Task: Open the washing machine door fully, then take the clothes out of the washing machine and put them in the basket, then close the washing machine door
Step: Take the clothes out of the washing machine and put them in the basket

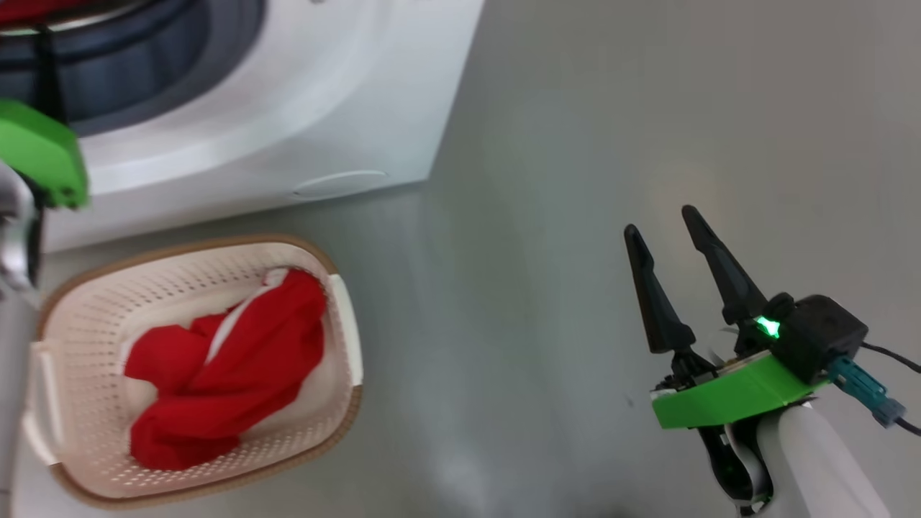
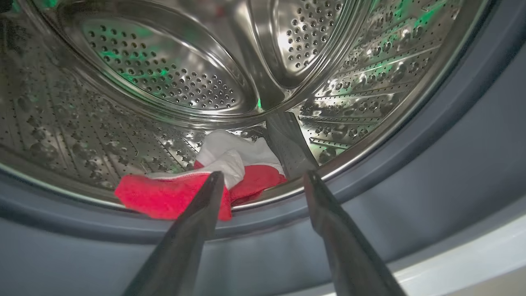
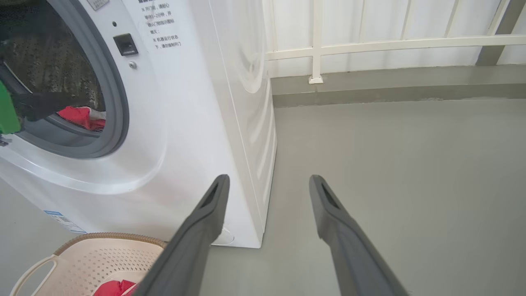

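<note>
The washing machine (image 1: 302,108) stands with its mouth uncovered; its door is out of view. My left gripper (image 2: 263,174) is open at the grey-blue gasket (image 2: 411,172), fingers pointing into the steel drum (image 2: 164,70). Red and white clothes (image 2: 172,195) lie on the drum's front lip, just beyond the left fingertip, with nothing between the fingers. These clothes (image 3: 82,117) also show from the right wrist. The basket (image 1: 86,302) sits on the floor before the machine and holds a red garment (image 1: 230,374). My right gripper (image 1: 660,220) hangs open and empty over bare floor to the right.
Grey floor (image 1: 575,144) stretches to the right of the machine. A white railing (image 3: 370,43) and a low kerb (image 3: 390,92) close off the back. A small round flap (image 1: 338,183) and a blue label (image 3: 61,218) sit low on the machine's front.
</note>
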Available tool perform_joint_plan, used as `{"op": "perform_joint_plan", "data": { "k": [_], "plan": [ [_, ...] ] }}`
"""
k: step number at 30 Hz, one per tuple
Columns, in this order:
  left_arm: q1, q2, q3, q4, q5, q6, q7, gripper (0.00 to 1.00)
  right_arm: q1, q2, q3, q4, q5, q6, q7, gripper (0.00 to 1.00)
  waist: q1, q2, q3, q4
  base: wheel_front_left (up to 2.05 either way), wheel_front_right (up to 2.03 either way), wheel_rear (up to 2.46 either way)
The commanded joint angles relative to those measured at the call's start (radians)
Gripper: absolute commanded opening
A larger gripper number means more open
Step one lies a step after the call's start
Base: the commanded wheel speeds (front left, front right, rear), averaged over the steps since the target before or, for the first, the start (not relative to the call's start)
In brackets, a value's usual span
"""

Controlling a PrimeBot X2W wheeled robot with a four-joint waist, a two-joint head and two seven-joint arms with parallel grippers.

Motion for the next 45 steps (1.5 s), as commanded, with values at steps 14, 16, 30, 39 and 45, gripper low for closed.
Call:
{"op": "perform_joint_plan", "data": {
  "k": [14,16,30,39,45],
  "plan": [
    [-0.264,0.231,-0.04,0.076,0.093,-0.05,0.161,1.0,-0.074,-0.007,0.074,-0.008,0.077,0.003,-0.021,1.0,0.0,0.0,0.151,-0.124,0.0,0.0,0.0],
    [-0.287,0.25,-0.043,0.091,0.097,-0.052,0.195,1.0,-0.079,-0.007,0.079,-0.01,0.084,0.003,-0.021,1.0,0.0,0.0,0.158,-0.129,0.0,0.0,0.0],
    [-0.308,0.304,-0.098,0.113,0.152,-0.005,0.434,0.82,-0.087,-0.007,0.077,-0.005,0.087,0.003,-0.022,1.0,0.0,0.0,0.153,-0.122,0.0,0.0,0.0],
    [-0.271,0.31,-0.099,0.051,0.132,0.008,0.45,0.0,-0.083,-0.007,0.077,-0.002,0.078,0.003,-0.022,1.0,0.0,0.0,0.137,-0.115,0.0,0.0,0.0],
    [-0.235,0.283,-0.077,0.0,0.083,0.018,0.403,0.0,-0.078,-0.007,0.074,0.002,0.062,0.003,-0.022,1.0,0.0,0.0,0.113,-0.1,0.0,0.0,0.0]
  ]
}}
